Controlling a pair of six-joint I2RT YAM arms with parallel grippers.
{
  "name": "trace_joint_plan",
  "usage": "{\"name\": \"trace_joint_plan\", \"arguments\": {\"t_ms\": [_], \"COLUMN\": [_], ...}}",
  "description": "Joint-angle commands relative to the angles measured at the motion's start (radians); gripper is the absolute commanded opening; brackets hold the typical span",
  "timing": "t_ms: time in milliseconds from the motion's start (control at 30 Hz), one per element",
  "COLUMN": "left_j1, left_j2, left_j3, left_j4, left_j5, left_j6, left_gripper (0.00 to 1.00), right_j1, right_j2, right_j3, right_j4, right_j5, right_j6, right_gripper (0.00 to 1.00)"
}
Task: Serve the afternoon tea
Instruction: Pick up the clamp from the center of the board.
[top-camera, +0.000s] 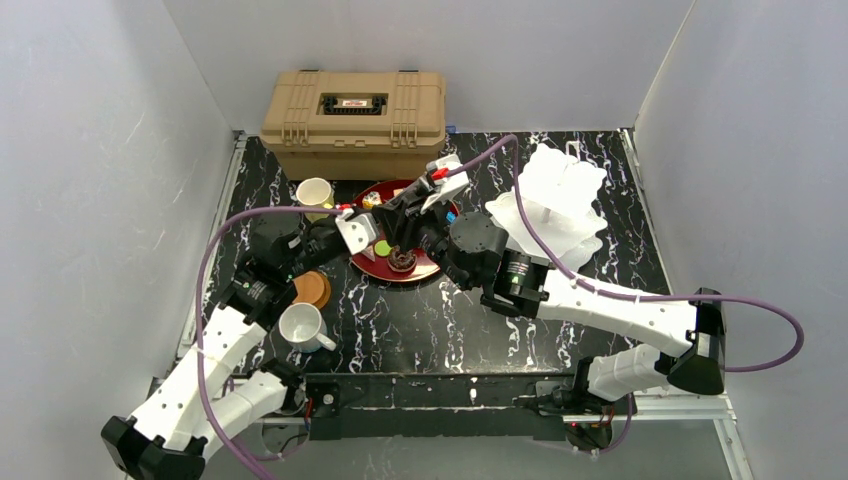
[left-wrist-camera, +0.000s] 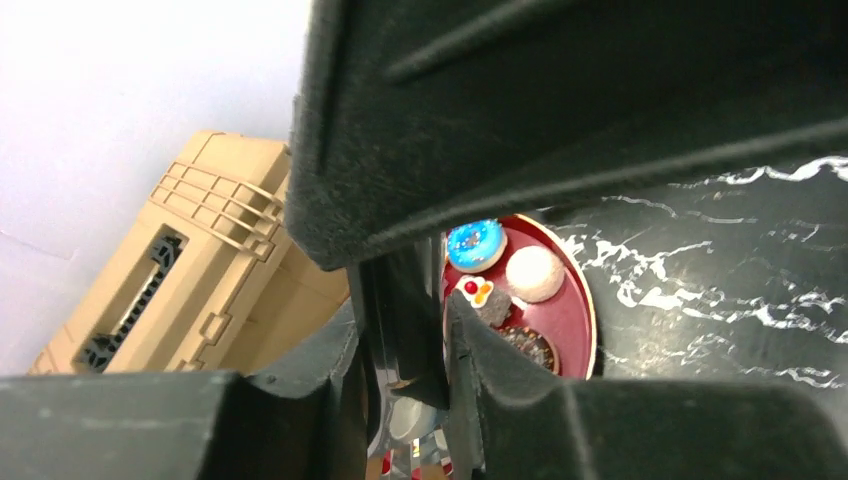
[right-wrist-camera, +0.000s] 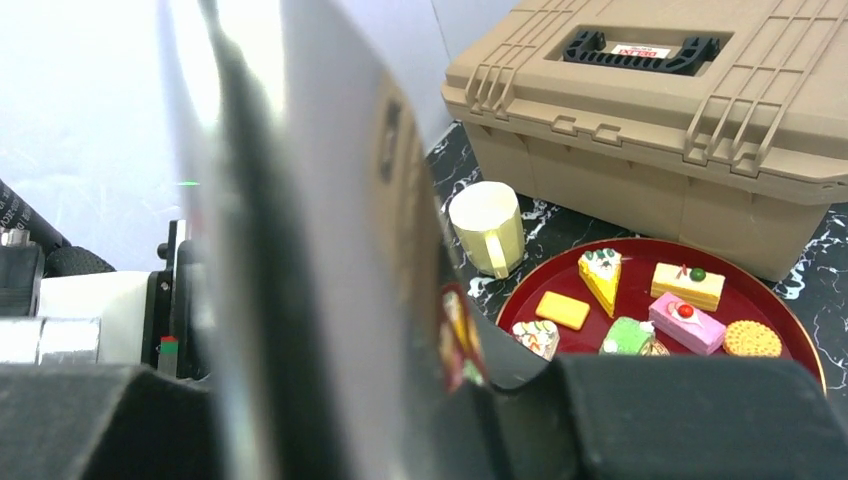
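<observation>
Grippers: left gripper (top-camera: 375, 240) and right gripper (top-camera: 400, 215) meet over the dark-red tray (right-wrist-camera: 635, 300). From above their fingers merge into one dark mass, and blurred shapes fill both wrist views, so I cannot tell whether either, though partly open, is pinching something.
Stand: the white three-tier stand (top-camera: 550, 205) is at the far right, well apart from the tray, and no cake is visible on it. It looks light and top-heavy, so pieces should be set down gently, not dropped.
Mugs: the pale-yellow mug (top-camera: 314, 192) is just left of the tray, and the white mug (top-camera: 300, 325) is near the left arm. Both are probably stiff and smooth; the rim wall or the handle is the likely hold.
Saucer: a brown saucer (top-camera: 313, 289) lies bare between the mugs.
Cakes: the toy cakes (right-wrist-camera: 685, 322) sit loose on the tray. They are likely light, small and slippery, so pinch across flat sides, not the toppings.
</observation>
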Motion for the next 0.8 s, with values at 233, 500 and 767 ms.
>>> {"name": "trace_joint_plan", "arguments": {"t_ms": [233, 500, 767], "left_j1": [-0.014, -0.019, -0.019], "left_j2": [-0.030, -0.038, -0.104], "left_j3": [0.035, 0.012, -0.027], "left_j4": [0.004, -0.071, -0.158], "left_j5": [0.028, -0.045, -0.063], "left_j6": [-0.063, -0.073, -0.150], "left_gripper": [0.20, 0.86, 0.98], "right_j1": [0.007, 0.007, 0.007], "right_j2": [-0.036, -0.061, -0.128], "right_j3": [-0.025, -0.130, -0.310], "right_j4": [0.118, 0.129, 0.258], "right_j5": [0.061, 0.139, 0.187], "right_j6": [-0.002, -0.055, -0.114], "right_gripper": [0.50, 0.28, 0.21]}}
